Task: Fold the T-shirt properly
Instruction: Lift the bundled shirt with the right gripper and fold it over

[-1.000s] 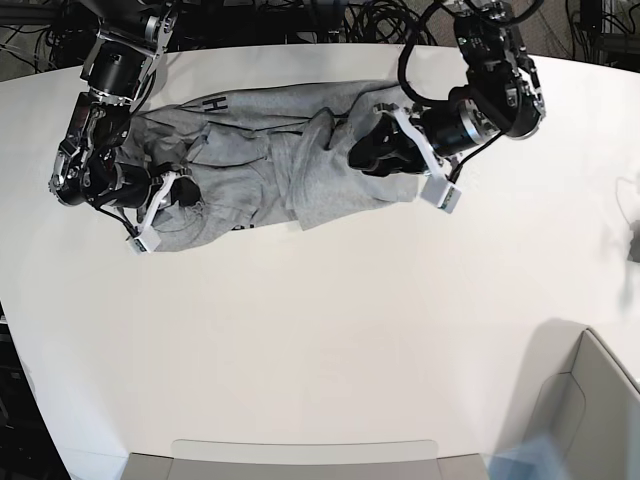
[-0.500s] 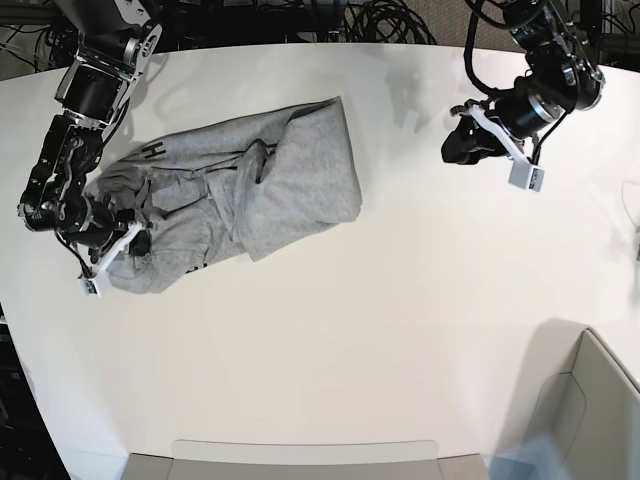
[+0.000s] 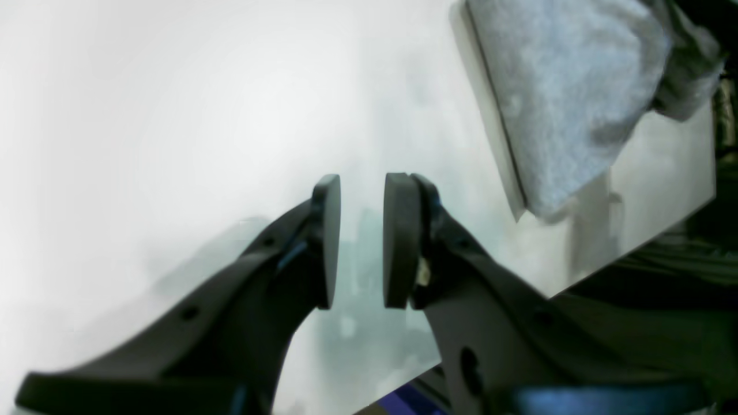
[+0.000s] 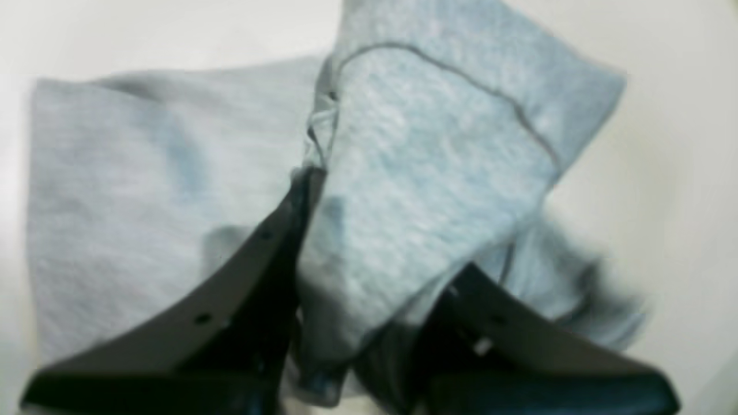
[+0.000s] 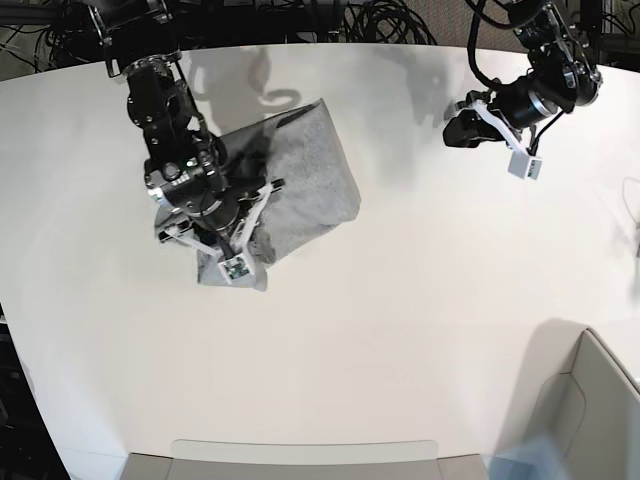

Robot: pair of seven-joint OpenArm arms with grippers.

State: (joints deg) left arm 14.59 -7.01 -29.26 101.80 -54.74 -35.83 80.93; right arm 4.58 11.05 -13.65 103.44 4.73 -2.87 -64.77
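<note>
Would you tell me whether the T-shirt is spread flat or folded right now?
Folded over, untidily: the T-shirt lies bunched in layers, one flap pinched by the right gripper.

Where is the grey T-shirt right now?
In the base view, the heather-grey cotton T-shirt lies bunched on the white table, on the upper left. The right gripper has its jaws shut on a fold; the left gripper hangs empty far right.

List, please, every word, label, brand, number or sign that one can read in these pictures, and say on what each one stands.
None can be read.
Heather-grey cotton T-shirt: only plain fabric shows in all three views; no lettering is visible.
Small white tag on the right gripper: it carries a dark mark, too small to read.
Small white tag on the left gripper: also too small to read.
White table: no writing.
</note>
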